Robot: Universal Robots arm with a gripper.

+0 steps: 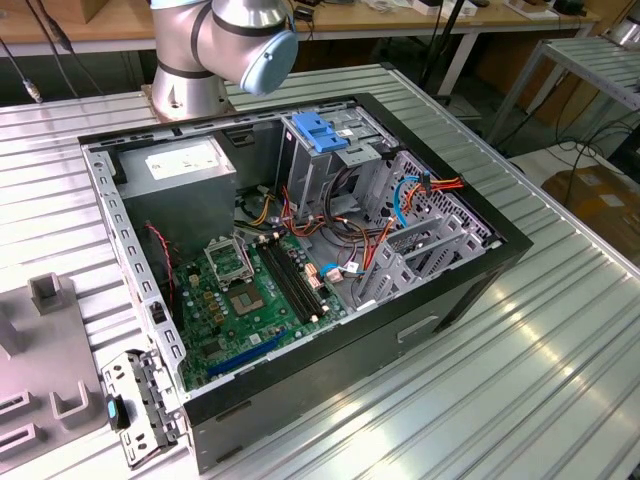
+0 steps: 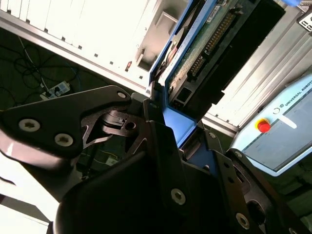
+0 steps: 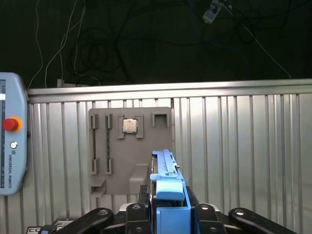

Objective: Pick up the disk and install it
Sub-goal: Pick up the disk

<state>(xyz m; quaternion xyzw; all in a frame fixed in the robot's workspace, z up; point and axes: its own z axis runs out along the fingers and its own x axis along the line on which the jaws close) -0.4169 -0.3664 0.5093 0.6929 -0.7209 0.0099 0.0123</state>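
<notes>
Here, a ribbed aluminium table (image 1: 520, 380) carries an open black tower computer case (image 1: 497, 262) lying on its side, with a green motherboard (image 1: 250, 300), a grey power-supply box (image 1: 185, 165) and a blue plastic bracket (image 1: 318, 130) on top of its metal drive cage. Wooden benches stand behind. The silver robot arm (image 1: 225, 40), with a blue-capped joint, rises from the table behind the case.

In the first wrist view the table ends at a dark floor strewn with cables (image 3: 146, 39). A flat grey slotted fixture plate (image 3: 122, 161) lies on the table, and a pale blue-grey pendant with a red button (image 3: 9, 146) lies beside it.

The black metal gripper (image 2: 180, 129) is clamped on the disk (image 2: 214, 53), a flat rectangular hard drive with blue plastic side rails. Its green circuit board is exposed, and it is seen edge-on above the table in the first wrist view (image 3: 165, 170).
</notes>
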